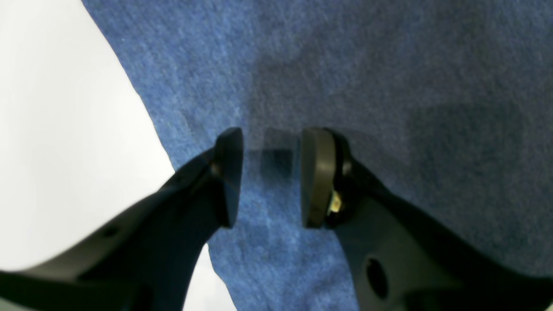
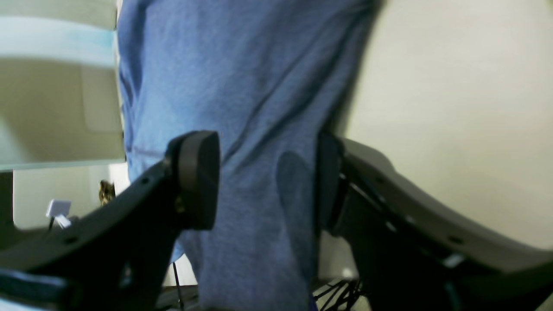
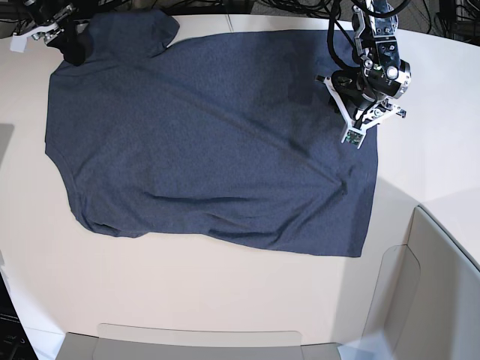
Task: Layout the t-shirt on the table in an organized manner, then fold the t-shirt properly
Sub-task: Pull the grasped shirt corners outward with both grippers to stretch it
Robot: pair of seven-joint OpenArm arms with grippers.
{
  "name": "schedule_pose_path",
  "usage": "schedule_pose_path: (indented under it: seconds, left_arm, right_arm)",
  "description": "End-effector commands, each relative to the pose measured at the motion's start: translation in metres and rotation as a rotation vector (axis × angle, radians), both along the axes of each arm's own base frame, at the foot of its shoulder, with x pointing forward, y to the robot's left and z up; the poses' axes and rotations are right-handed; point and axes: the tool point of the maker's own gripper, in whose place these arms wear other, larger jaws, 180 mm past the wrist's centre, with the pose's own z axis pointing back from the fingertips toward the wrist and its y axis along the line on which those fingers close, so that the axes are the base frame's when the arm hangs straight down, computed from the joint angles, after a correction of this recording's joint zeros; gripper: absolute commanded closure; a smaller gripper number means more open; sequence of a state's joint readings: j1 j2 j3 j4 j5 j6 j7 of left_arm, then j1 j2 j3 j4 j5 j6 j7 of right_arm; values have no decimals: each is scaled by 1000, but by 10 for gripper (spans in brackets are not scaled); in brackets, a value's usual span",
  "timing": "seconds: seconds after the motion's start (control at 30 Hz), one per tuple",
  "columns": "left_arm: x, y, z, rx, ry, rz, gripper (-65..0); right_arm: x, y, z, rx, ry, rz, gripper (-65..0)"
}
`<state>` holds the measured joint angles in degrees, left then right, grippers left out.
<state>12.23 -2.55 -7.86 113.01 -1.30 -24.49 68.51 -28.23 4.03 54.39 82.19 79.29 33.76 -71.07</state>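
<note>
- Broadly, the t-shirt [image 3: 202, 135] lies spread flat on the table [image 3: 225, 300], long axis left-right in the base view, hem at right.
- Bare tabletop surrounds its near edge.
- Left gripper [image 1: 270, 177] hovers over cloth, jaws apart, empty.
- Right gripper [image 2: 268, 181] straddles cloth, jaws wide.

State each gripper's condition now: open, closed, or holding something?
Left gripper: open, above the t-shirt.
Right gripper: open, cloth between its jaws, not clamped.

Bright, even light; wrist cams blurry

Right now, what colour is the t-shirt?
Dark heathered navy-blue t-shirt, plain on the side showing; best seen in the base view.
</note>
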Motion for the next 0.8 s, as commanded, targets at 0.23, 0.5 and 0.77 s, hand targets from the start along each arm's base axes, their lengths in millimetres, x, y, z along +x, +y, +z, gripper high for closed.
schedule_pose_path:
  seconds: [0.23, 0.5, 0.77]
  left_arm:
    - [6, -1, 8, 0, -38, -5, -204]
    - [-3, -5, 25, -1, -81, 6, -204]
    - [-30, 29, 25, -181, -100, 223, -204]
  right_arm:
    - [-50, 21, -48, -27, 320, 119, -332]
    - [-43, 33, -51, -14, 317, 169, 0]
    - [-38, 41, -53, -10, 317, 214, 0]
